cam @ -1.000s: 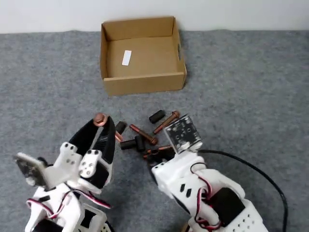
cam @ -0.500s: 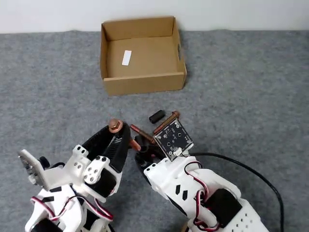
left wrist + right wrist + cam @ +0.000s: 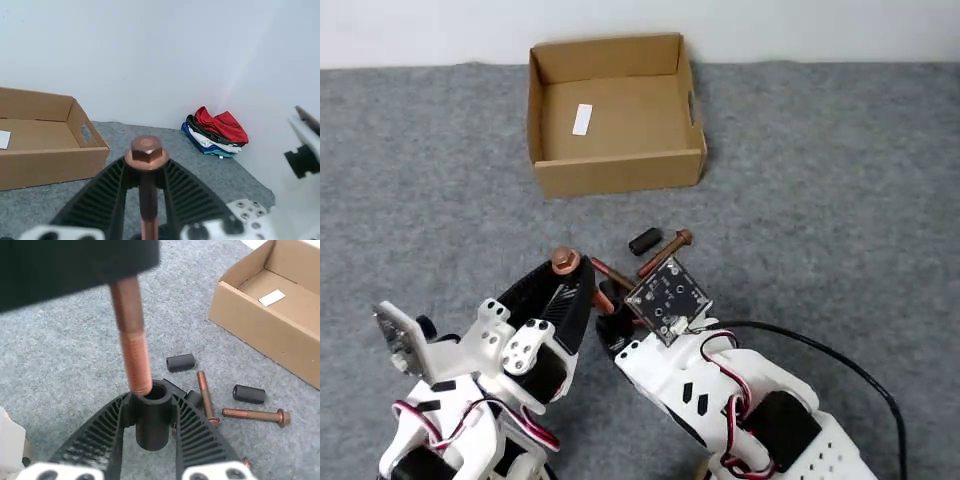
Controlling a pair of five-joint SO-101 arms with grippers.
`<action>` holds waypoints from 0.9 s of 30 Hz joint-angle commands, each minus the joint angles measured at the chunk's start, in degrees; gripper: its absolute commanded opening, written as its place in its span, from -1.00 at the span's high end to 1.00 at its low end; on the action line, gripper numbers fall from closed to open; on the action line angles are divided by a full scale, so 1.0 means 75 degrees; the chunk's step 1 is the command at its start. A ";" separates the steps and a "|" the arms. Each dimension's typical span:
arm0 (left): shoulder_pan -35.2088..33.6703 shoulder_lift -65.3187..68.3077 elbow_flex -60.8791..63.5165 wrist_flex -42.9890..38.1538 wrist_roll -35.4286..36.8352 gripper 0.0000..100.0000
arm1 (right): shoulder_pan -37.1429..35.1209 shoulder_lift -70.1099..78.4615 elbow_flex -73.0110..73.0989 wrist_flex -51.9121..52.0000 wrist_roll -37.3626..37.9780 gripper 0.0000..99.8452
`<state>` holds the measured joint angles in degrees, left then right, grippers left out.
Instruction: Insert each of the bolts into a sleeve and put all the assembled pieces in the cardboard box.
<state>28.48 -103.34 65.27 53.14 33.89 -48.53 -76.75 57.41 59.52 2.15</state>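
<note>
Left claw [image 3: 146,172]: clenched on the shank of the held bolt, well in from the desk's front edge, left of the middle.
Held bolt [image 3: 146,150]: copper, upright, with its hexagonal head above the claw tips. In the high view the head [image 3: 565,261] sits at the front of the black fingers. In the right wrist view its threaded end [image 3: 135,365] points down at the held sleeve.
Right claw [image 3: 152,402]: grasping the held sleeve from both sides, just beside the left claw.
Held sleeve [image 3: 154,422]: black, upright, open mouth upward. The bolt's tip meets the rim of that mouth; whether it has gone in cannot be told.
Cardboard box [image 3: 615,170]: open, near the desk's back edge and about mid-width. A white label [image 3: 582,119] lies on its floor.
Loose bolts: one [image 3: 665,253] lies slanted in the middle of the desk, between the box and the arms. Another [image 3: 608,271] lies close to the left claw.
Loose sleeves: one [image 3: 644,240] lies just beside the slanted bolt, on the box side. The right wrist view shows four [image 3: 180,362] lying on their sides.
Desk [image 3: 840,180]: covered in grey felt-like cloth.
Pile of clothes [image 3: 215,132]: folded, lying at the desk's far right, by the wall.
</note>
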 commanded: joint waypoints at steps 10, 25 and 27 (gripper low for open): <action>0.0012 -0.0035 0.0322 -0.0422 0.0023 0.99 | -0.0076 -0.0018 -0.0809 -0.0170 0.0164 0.98; -0.0105 -0.0047 0.0815 -0.0891 -0.0539 0.99 | -0.0076 -0.0018 -0.0926 -0.0170 0.0434 0.98; -0.0070 -0.0047 0.0779 -0.0703 -0.0539 0.99 | -0.0076 -0.0018 -0.0938 -0.0170 0.0434 0.98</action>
<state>27.96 -103.43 71.69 48.22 30.64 -48.53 -76.57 55.56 59.52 4.88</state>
